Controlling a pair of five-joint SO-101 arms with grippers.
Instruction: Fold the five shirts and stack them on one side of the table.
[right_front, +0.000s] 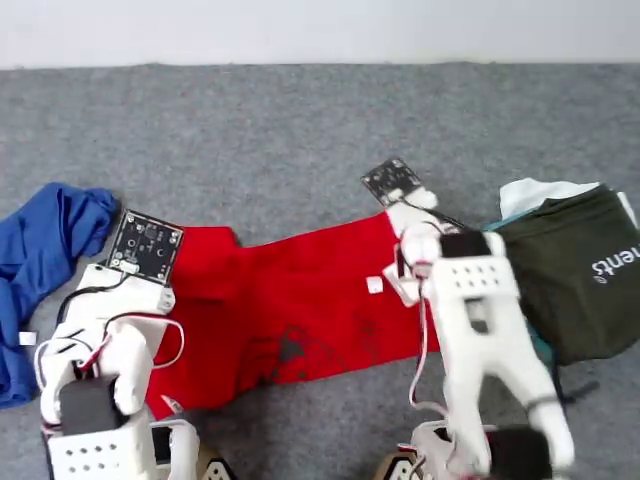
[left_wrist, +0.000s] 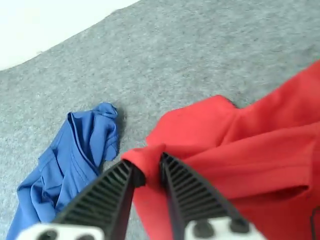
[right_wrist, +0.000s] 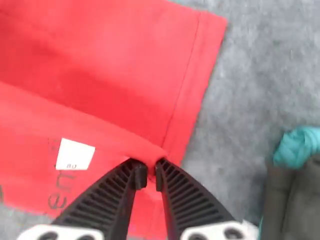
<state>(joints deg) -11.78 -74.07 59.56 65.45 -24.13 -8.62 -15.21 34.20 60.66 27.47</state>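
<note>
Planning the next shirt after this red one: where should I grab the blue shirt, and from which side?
Probably the bunched, raised fold at the end of the blue shirt nearest the red shirt. It stands up off the table, so the left pincer, the closer one, could close across it. Come down from above on the red shirt's side; the rest lies flatter and offers less to pinch.
</note>
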